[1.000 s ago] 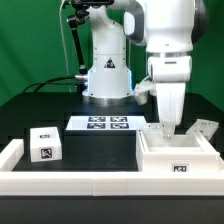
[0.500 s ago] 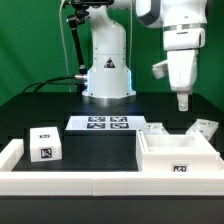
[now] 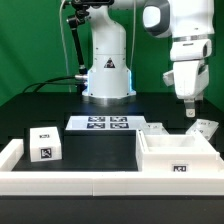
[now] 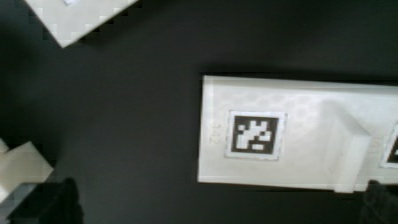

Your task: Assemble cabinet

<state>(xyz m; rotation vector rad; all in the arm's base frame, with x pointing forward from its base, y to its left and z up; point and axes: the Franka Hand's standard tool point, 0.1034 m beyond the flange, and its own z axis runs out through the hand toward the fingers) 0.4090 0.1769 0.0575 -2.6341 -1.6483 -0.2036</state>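
The large hollow white box (image 3: 178,155) stands at the front on the exterior view's right. A small tagged cube (image 3: 44,143) sits at the front left. One small flat panel (image 3: 153,128) lies behind the box, and another (image 3: 205,127) lies at the far right. My gripper (image 3: 190,110) hangs in the air just above and beside the far-right panel, open and empty. In the wrist view a white tagged panel (image 4: 294,130) lies below the gripper (image 4: 210,210), and the dark fingertips (image 4: 45,205) stand wide apart with nothing between them.
The marker board (image 3: 102,123) lies in front of the robot base (image 3: 107,75). A long white border rail (image 3: 70,182) runs along the table's front and left edges. Other white pieces show at the wrist view's edges (image 4: 80,15).
The gripper has lifted out of the large box, moved to the exterior view's right and come down a little over the far-right panel. The parts have not moved.
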